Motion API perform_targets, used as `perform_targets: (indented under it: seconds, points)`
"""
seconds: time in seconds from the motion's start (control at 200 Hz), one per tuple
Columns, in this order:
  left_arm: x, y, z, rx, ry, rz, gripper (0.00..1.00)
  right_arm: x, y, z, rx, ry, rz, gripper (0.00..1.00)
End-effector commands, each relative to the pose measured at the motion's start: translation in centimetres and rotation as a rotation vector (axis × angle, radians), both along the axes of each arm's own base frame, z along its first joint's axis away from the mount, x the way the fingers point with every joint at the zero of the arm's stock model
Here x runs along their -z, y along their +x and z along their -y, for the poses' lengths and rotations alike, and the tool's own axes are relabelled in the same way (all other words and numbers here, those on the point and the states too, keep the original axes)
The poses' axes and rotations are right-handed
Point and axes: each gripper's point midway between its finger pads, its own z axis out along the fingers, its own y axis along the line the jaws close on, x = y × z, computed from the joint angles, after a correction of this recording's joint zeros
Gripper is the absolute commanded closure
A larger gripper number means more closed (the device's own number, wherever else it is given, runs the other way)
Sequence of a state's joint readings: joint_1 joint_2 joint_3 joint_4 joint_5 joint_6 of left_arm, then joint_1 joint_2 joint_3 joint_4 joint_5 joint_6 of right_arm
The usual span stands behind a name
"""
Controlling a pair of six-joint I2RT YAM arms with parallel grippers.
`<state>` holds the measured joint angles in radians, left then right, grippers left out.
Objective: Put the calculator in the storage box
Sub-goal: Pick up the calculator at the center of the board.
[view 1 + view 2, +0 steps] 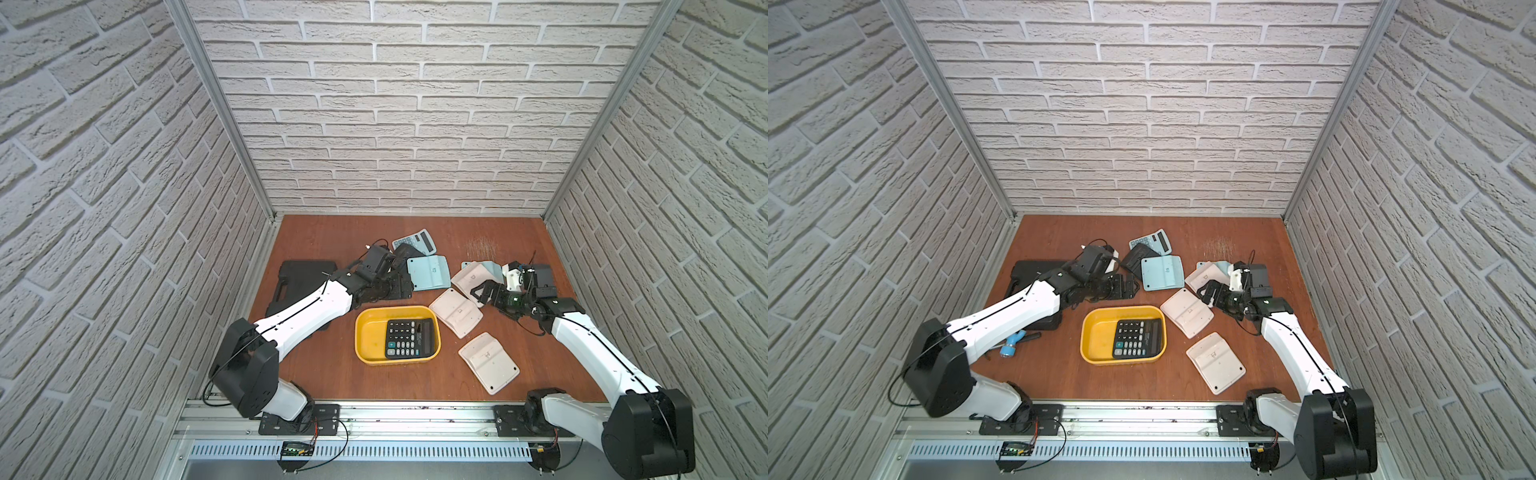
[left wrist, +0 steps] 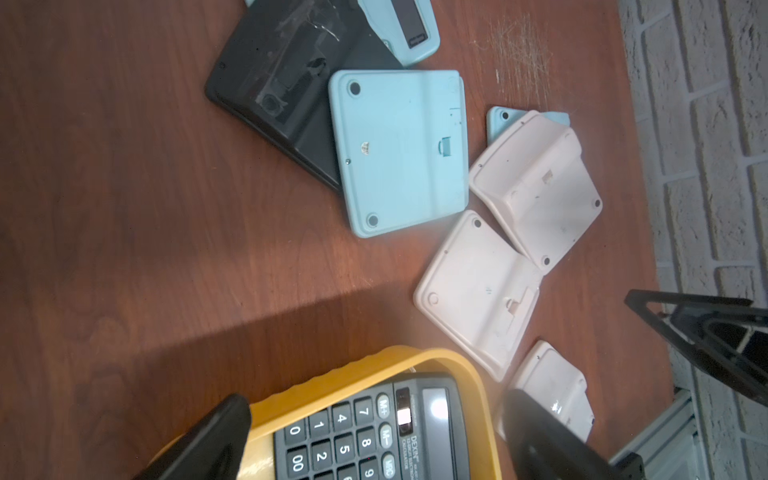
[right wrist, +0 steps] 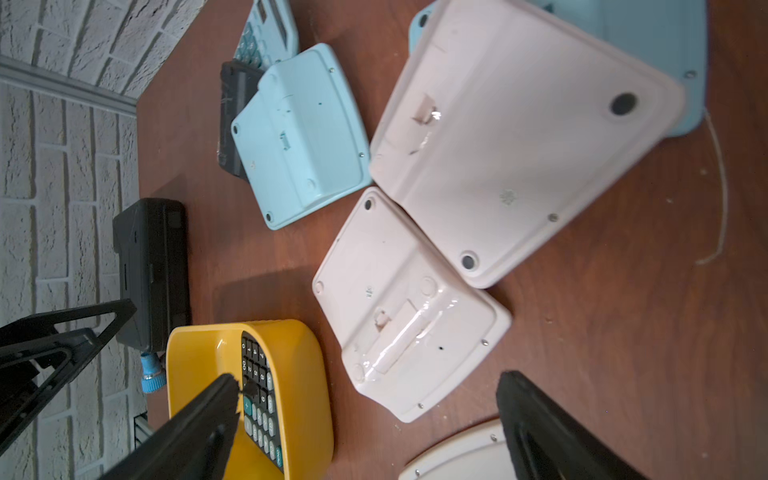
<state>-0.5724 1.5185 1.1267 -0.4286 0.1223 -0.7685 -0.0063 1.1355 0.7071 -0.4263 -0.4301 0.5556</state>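
The black calculator [image 1: 411, 338] is lying keys-up inside the yellow box [image 1: 365, 332], sitting against the wall nearer the right gripper [image 1: 482, 293]. Both pairs of jaws are standing wide apart and gripping nothing. The left gripper [image 1: 392, 286] is hovering just past the box's far rim. Its wrist view is showing the box and the calculator's keys between its two fingers [image 2: 208, 440]. Ahead of these jaws a dark calculator [image 2: 282, 91] is lying face down, with a light blue calculator [image 1: 428, 272] overlapping it and filling the space between the two grippers. The right jaws are hanging beside the box, over where two face-down pink calculators meet. The nearer pink calculator [image 1: 455, 318] is lying between those jaws and the box, and the farther pink calculator [image 1: 473, 278] is lying just beyond. A black case [image 1: 307, 274] is sitting behind the left jaws, under that arm.
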Motion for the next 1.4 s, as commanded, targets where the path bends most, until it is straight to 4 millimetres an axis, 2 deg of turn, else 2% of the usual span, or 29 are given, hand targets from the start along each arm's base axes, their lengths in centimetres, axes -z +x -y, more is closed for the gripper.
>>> perform_targets:
  seconds: [0.0, 0.235, 0.45, 0.64, 0.945, 1.065, 1.17, 1.395]
  points:
    - [0.4, 0.9, 1.5, 0.078, -0.013, -0.016, 0.01, 0.2, 0.4, 0.6, -0.006, 0.041, 0.042, 0.03]
    - [-0.6, 2.4, 5.8, 0.159, -0.113, -0.022, 0.02, 2.0, 2.7, 4.2, 0.147, 0.112, 0.036, 0.12]
    - [-1.1, 2.6, 6.5, 0.169, -0.112, -0.015, 0.02, 3.3, 4.8, 5.9, 0.228, 0.157, 0.057, 0.23]
    - [-1.1, 1.6, 6.2, 0.162, -0.098, -0.01, 0.02, 3.7, 7.1, 5.1, 0.214, 0.264, 0.097, 0.31]
    - [-0.7, 0.3, 5.0, 0.139, -0.101, -0.01, 0.02, 5.6, 9.2, 3.4, 0.182, 0.3, 0.061, 0.42]
    - [-0.6, -0.2, 4.7, 0.135, -0.102, -0.008, 0.02, 5.9, 9.6, 2.4, 0.163, 0.327, 0.062, 0.53]
    - [-0.9, -0.5, 4.4, 0.133, -0.101, -0.004, 0.02, 5.7, 9.6, 2.0, 0.152, 0.329, 0.069, 0.68]
    - [-2.5, -0.7, 3.5, 0.119, -0.11, 0.02, 0.02, 3.2, 9.8, 1.2, 0.111, 0.309, 0.15, 0.96]
